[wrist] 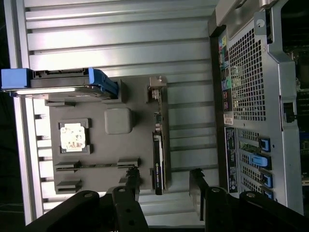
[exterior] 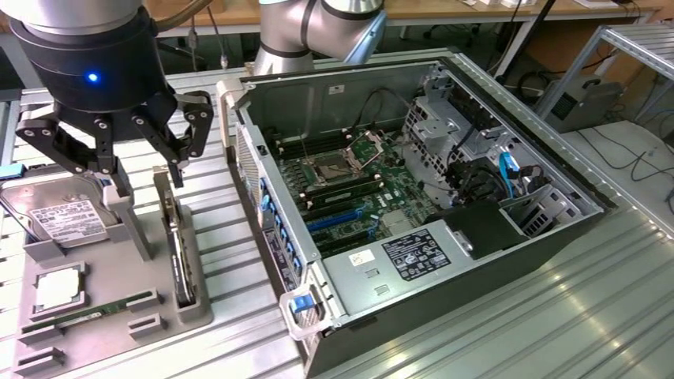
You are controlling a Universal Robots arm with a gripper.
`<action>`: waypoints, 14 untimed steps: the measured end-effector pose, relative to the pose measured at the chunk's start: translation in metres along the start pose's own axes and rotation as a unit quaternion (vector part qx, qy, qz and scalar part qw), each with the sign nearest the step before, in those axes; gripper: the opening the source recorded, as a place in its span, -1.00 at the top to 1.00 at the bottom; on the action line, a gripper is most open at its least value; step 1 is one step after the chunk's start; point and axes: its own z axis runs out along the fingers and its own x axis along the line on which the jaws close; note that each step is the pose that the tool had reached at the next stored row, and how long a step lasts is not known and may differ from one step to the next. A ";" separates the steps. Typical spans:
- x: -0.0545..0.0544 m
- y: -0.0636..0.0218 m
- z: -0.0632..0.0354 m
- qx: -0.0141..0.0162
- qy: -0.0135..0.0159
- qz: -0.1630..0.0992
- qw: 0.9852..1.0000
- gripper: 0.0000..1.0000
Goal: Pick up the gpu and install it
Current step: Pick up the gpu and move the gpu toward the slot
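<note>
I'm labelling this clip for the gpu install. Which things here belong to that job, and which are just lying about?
Job in hand:
gpu, on edge in the grey tray
gripper, open above it
open computer case

Lying about:
hard drive
processor chip
memory stick

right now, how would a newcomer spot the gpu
Beside the open computer case lies a grey tray. The gpu stands on edge along the tray's side nearest the case. Unlike the silver hard drive and green memory stick, it is a thin black card.
</note>
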 end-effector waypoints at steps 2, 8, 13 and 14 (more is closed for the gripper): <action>0.000 0.0000 0.0012 0.000 0.000 0.000 1.000 -0.08; 0.000 -0.0003 0.0077 0.000 0.000 0.000 1.000 -0.08; 0.000 -0.0006 0.0140 0.000 0.000 0.000 1.000 -0.08; 0.000 -0.0006 0.0140 0.000 0.000 0.000 1.000 -0.08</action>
